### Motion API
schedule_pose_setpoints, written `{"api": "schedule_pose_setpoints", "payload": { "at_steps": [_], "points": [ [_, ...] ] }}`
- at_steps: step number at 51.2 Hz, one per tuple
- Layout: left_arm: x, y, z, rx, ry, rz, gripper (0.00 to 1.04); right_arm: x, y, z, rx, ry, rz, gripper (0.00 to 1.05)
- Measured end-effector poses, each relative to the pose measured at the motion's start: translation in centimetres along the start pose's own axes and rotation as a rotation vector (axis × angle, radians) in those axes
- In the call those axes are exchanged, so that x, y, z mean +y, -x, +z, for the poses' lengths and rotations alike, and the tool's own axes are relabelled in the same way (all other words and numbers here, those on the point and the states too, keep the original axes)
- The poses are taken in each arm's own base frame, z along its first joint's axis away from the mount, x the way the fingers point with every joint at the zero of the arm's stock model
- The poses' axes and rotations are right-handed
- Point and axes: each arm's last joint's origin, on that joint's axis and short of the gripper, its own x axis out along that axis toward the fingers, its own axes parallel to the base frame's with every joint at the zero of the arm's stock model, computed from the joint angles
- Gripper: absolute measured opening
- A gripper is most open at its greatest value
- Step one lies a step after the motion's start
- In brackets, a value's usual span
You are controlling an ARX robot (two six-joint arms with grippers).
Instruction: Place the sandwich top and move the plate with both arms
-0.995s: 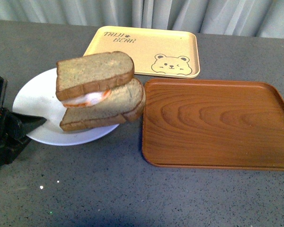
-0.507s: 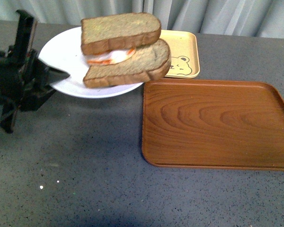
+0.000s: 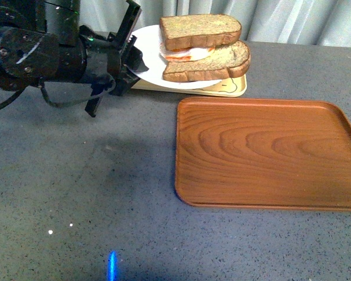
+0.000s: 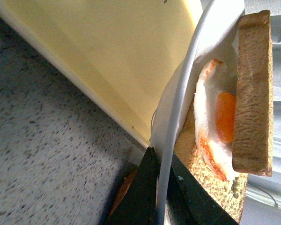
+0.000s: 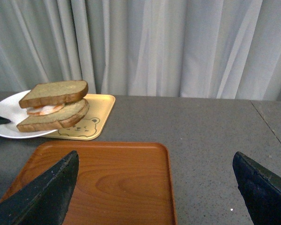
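My left tool (image 3: 134,60) clamps the rim of the round white plate (image 3: 149,50). The grey-green speckled bread slice (image 3: 200,26) tops its sandwich (image 3: 207,58). My right tool (image 5: 155,158) hangs open.

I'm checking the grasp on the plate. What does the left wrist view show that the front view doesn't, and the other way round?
Only the left wrist view: the plate edge-on, its rim pinched by the left gripper, one of its fingers on each face. Only the front view: the left arm's body, most of the wooden tray and the sandwich top's upper face. Both: the plate, the sandwich top, the white-and-orange filling, the yellow tray and the grey table.
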Motion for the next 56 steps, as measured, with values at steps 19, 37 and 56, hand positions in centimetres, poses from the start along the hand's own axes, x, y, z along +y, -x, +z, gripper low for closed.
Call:
{"api": "schedule_pose_setpoints", "payload": {
  "at_steps": [19, 37, 56],
  "points": [
    [-0.1, -4.3, 0.6, 0.030, -0.009, 0.053, 0.02, 0.0, 0.0, 0.0, 0.000, 0.000, 0.000, 0.96],
    [-0.8, -5.5, 0.8, 0.036, -0.019, 0.062, 0.20, 0.0, 0.0, 0.0, 0.000, 0.000, 0.000, 0.96],
    [1.3, 0.1, 2.9, 0.002, -0.048, -0.010, 0.82, 0.0, 0.0, 0.0, 0.000, 0.000, 0.000, 0.96]
  ]
}}
